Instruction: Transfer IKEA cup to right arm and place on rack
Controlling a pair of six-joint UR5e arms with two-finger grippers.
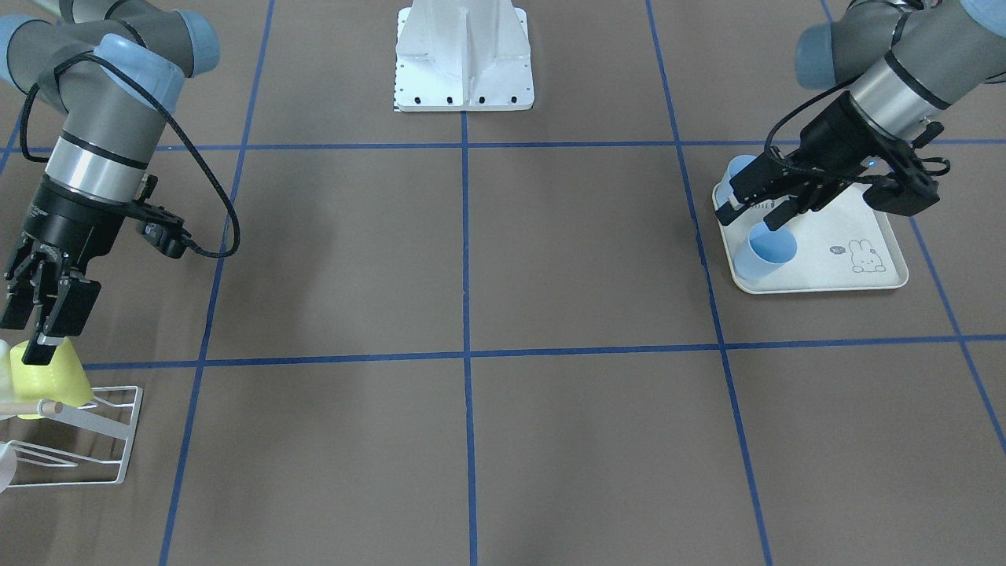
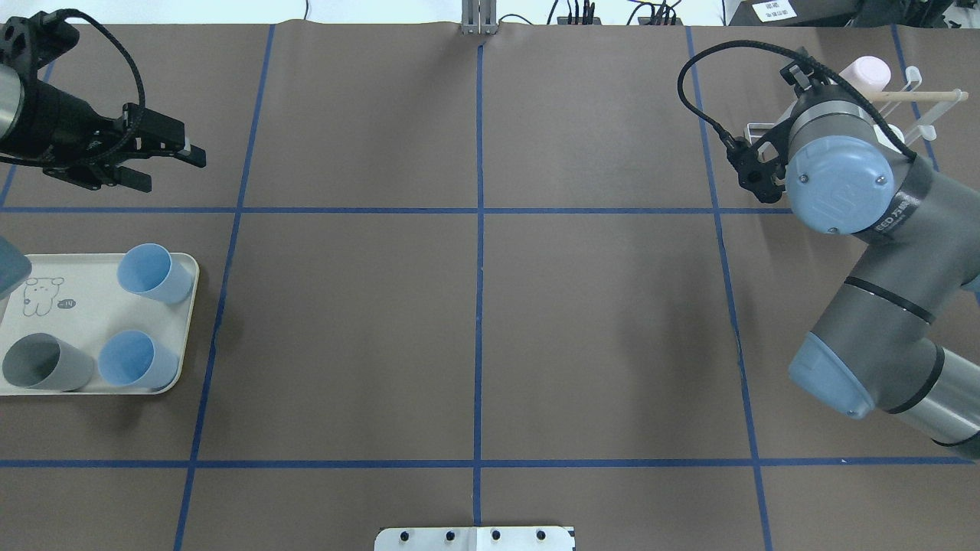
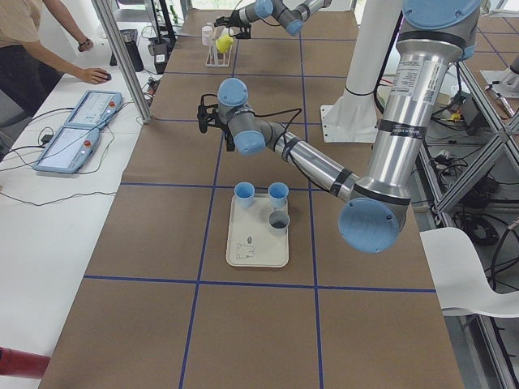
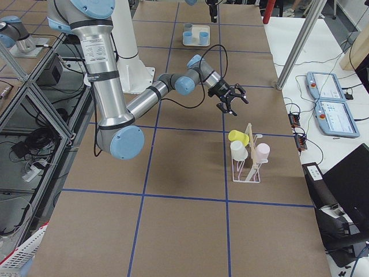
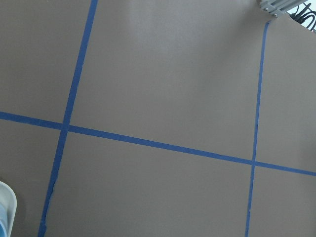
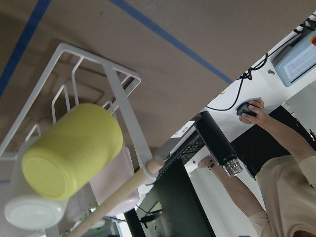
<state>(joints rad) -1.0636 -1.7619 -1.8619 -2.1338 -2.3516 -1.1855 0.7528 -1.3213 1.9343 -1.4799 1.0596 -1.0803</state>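
Right gripper (image 4: 233, 105): fingers spread wide, nothing between them. It hangs above the table just short of the rack (image 4: 245, 172). The front-facing view lines one fingertip up with the cup, but the right-side view shows clear air between them.

Yellow cup (image 6: 74, 148): hung on the rack at the end nearest the gripper, tilted, its closed bottom turned toward the right wrist camera. It sits just beside the wooden dowel (image 6: 118, 195) that runs along the rack's top.

Same rack: a white cup (image 4: 238, 151) next to the yellow one and a pink cup (image 4: 262, 152) on the other side of the dowel. The rack stands on the brown table (image 2: 475, 329), at the far edge on the robot's right.

Left gripper (image 2: 174, 170): fingers parted, nothing held, raised over bare table beyond the rabbit-print tray (image 2: 189, 306) (its wrist camera sees only tape lines and a corner of the tray).

Tray contents: two blue cups (image 2: 153, 272) along its inner edge and a grey cup (image 2: 42, 363), all mouth-up. The tray is well apart from the rack, at the opposite end of the table.

A person (image 3: 32, 32) sits at the side bench, one hand on a mouse.
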